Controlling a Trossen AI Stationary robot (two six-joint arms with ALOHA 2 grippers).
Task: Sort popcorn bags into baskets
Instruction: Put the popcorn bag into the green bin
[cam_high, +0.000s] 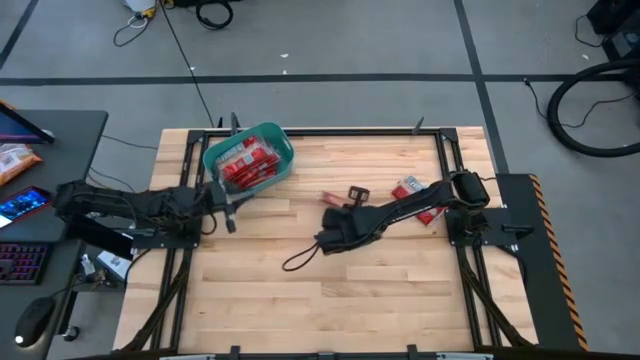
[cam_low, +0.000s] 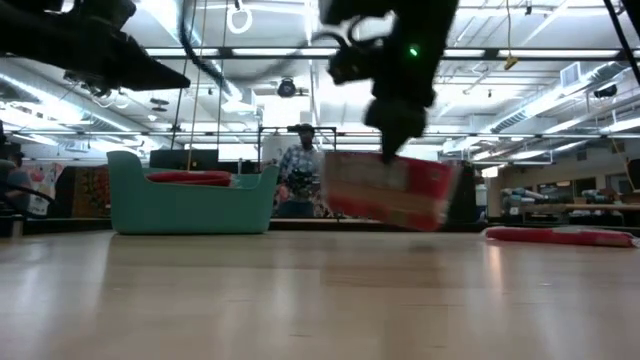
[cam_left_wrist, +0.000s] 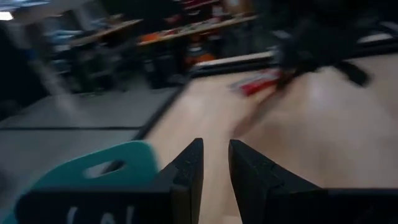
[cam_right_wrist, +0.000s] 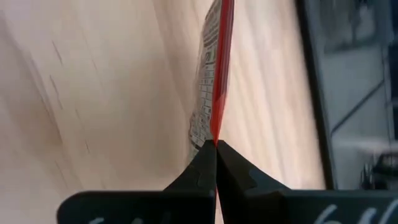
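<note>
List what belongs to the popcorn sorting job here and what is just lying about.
Job:
- teal basket with popcorn bags inside
- held popcorn bag, pinched by right end effector
- loose popcorn bag by the right arm
- left end effector, nearly closed beside the basket

Lying about:
- orange packet, phone and mouse on the side desk

Light wooden desk (cam_high: 330, 290) carrying a teal basket (cam_high: 283, 163) of red bags and a loose red bag (cam_high: 408, 189).

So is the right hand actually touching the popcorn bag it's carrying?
Touching. In the right wrist view the right hand has its fingers closed on the edge of the popcorn bag; the low view shows the bag hanging clear of the table.
</note>
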